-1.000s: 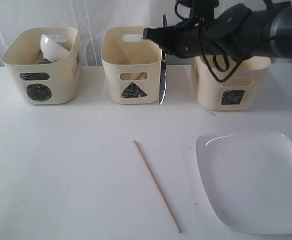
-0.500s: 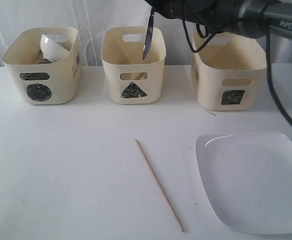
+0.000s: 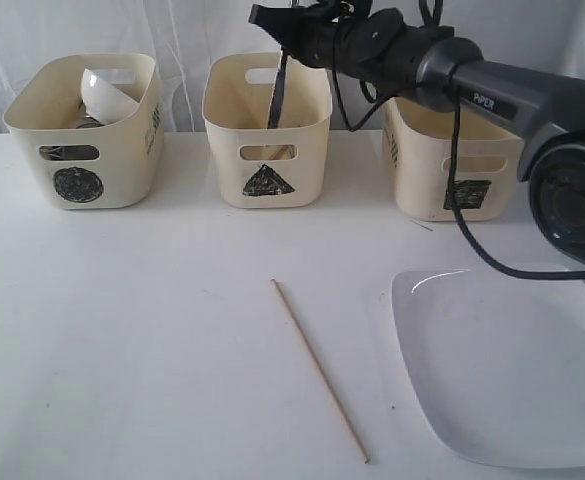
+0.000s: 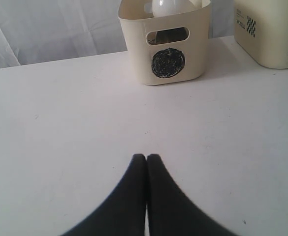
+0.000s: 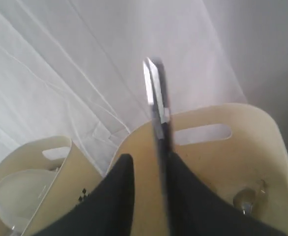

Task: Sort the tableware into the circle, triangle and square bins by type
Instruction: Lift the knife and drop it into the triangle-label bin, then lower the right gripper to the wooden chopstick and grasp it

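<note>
The thin steel knife (image 3: 277, 95) hangs nearly upright over the cream plastic triangle bin (image 3: 267, 185), pinched by the right gripper (image 3: 290, 35). A steel spoon (image 5: 245, 199) lies inside that bin. The circle bin (image 3: 82, 150) holds a glossy round white bowl (image 3: 107, 95). The left gripper (image 4: 146, 158) is closed and holds nothing.

Lab setup: white table (image 3: 122, 330), curtain backdrop (image 3: 182, 30), 3 shape-marked bins (image 3: 222, 150)

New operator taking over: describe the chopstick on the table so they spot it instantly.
Find the triangle bin, middle of three. On the table before it lies the chopstick. A thin wooden stick, unlike the broad white plate beside it.
</note>
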Available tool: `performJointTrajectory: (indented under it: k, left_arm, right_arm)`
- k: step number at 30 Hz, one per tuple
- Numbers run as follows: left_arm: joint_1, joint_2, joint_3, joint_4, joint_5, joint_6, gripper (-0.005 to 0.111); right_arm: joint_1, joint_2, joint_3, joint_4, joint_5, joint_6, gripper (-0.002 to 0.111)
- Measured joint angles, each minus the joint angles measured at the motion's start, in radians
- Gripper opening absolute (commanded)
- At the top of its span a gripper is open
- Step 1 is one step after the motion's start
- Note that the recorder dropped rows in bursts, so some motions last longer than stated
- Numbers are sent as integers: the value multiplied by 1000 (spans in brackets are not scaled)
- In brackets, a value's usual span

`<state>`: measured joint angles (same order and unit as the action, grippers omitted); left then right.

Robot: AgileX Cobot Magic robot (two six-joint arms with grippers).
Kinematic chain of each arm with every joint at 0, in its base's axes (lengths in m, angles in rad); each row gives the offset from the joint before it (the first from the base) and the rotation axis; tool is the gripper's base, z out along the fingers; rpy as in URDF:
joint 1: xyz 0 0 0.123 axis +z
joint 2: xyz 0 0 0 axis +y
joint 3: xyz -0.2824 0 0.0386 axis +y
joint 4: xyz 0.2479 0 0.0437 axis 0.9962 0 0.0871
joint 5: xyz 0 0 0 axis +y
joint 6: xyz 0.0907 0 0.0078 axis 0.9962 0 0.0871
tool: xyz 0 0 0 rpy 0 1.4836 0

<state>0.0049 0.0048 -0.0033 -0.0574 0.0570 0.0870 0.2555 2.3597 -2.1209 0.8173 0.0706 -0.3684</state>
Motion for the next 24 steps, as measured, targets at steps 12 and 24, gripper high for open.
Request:
performJointTrajectory:
  k: [12, 24]
  left_arm:
    - [0, 0, 0, 0, 0, 0, 0]
    - [0, 0, 0, 0, 0, 0, 0]
  right_arm:
    - [-13, -236, 203, -176, 231, -94, 30]
    - [-7, -542, 656, -448, 692, -64, 30]
